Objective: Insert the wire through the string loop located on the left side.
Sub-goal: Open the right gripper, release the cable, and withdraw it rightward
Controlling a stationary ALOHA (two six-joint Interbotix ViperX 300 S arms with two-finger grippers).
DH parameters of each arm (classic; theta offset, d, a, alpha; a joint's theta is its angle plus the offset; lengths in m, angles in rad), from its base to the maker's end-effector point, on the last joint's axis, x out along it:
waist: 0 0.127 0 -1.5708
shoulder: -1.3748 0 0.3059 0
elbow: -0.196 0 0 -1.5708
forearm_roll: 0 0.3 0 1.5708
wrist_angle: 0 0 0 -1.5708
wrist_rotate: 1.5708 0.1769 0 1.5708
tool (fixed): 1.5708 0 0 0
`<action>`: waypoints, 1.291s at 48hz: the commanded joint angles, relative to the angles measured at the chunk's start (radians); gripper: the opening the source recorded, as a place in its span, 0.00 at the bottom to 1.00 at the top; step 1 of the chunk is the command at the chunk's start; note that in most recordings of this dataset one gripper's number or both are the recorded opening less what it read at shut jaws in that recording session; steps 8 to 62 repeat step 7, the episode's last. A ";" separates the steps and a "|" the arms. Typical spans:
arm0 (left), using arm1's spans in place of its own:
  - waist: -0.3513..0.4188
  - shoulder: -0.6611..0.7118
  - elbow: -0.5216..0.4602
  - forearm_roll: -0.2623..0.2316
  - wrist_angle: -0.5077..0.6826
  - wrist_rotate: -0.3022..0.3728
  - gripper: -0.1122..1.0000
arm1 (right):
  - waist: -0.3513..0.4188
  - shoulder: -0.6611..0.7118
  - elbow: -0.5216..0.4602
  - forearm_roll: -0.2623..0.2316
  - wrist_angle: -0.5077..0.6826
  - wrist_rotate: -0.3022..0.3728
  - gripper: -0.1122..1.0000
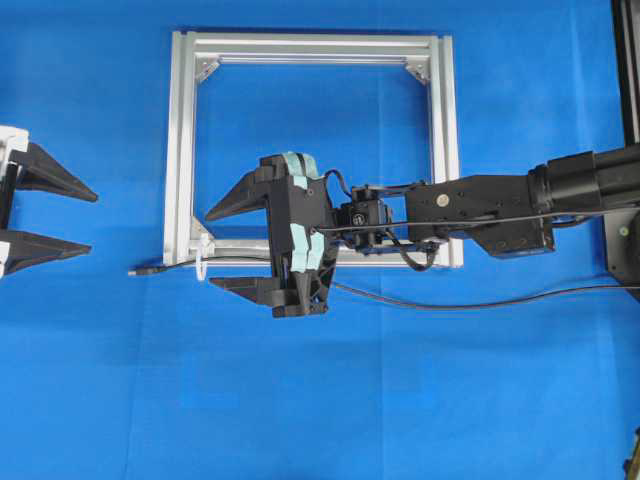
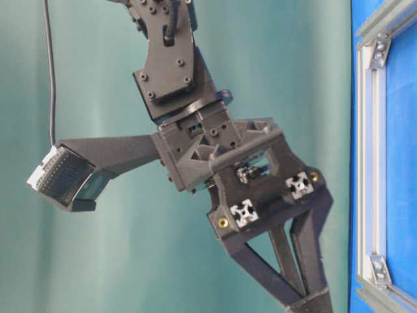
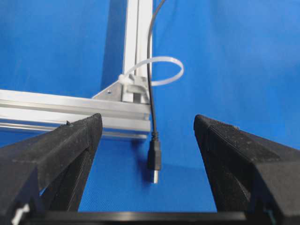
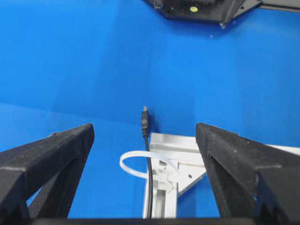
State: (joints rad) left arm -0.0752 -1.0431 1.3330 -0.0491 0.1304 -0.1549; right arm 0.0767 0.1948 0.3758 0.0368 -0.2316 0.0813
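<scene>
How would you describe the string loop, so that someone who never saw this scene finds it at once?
Look at the silver frame on the blue table, at its lower left corner. The string loop is a small whitish ring tied there. A thin black wire passes through it; nothing else nearby is white and round.

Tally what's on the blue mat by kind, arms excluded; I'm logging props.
Frame: 1
Loop: 1
Wire: 1
Total: 3
</scene>
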 commanded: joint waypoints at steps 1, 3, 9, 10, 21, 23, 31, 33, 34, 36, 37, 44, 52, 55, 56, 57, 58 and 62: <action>0.002 0.009 -0.017 0.003 -0.009 0.002 0.76 | 0.002 -0.038 -0.008 0.000 -0.002 -0.002 0.95; 0.003 0.009 -0.017 0.003 -0.009 0.002 0.76 | 0.002 -0.038 -0.009 0.000 0.002 -0.002 0.95; 0.002 0.009 -0.017 0.002 -0.009 0.002 0.76 | 0.000 -0.040 -0.008 0.002 0.000 -0.002 0.95; 0.002 0.009 -0.017 0.002 -0.009 0.002 0.76 | 0.000 -0.040 -0.008 0.002 0.000 -0.002 0.95; 0.002 0.009 -0.017 0.002 -0.009 0.002 0.76 | 0.000 -0.040 -0.008 0.002 0.000 -0.002 0.95; 0.002 0.009 -0.017 0.002 -0.009 0.002 0.76 | 0.000 -0.040 -0.008 0.002 0.000 -0.002 0.95; 0.002 0.009 -0.017 0.002 -0.009 0.002 0.76 | 0.000 -0.040 -0.008 0.002 0.000 -0.002 0.95; 0.002 0.009 -0.017 0.002 -0.009 0.002 0.76 | 0.000 -0.040 -0.008 0.002 0.000 -0.002 0.95; 0.002 0.009 -0.017 0.002 -0.009 0.002 0.76 | 0.000 -0.040 -0.008 0.002 0.000 -0.002 0.95; 0.002 0.009 -0.017 0.002 -0.009 0.002 0.76 | 0.000 -0.040 -0.008 0.002 0.000 -0.002 0.95; 0.002 0.009 -0.017 0.002 -0.009 0.002 0.76 | 0.000 -0.040 -0.008 0.002 0.000 -0.002 0.95; 0.002 0.009 -0.017 0.002 -0.009 0.002 0.76 | 0.000 -0.040 -0.008 0.002 0.000 -0.002 0.95; 0.002 0.009 -0.017 0.002 -0.009 0.002 0.76 | 0.000 -0.040 -0.008 0.002 0.000 -0.002 0.95; 0.002 0.009 -0.017 0.002 -0.009 0.002 0.76 | 0.000 -0.040 -0.008 0.002 0.000 -0.002 0.95; 0.002 0.009 -0.017 0.002 -0.009 0.002 0.76 | 0.000 -0.040 -0.008 0.002 0.000 -0.002 0.95; 0.002 0.009 -0.017 0.002 -0.009 0.002 0.76 | 0.000 -0.040 -0.008 0.002 0.000 -0.002 0.95; 0.002 0.009 -0.017 0.002 -0.009 0.002 0.76 | 0.000 -0.040 -0.008 0.002 0.000 -0.002 0.95; 0.002 0.009 -0.017 0.002 -0.009 0.002 0.76 | 0.000 -0.040 -0.008 0.002 0.000 -0.002 0.95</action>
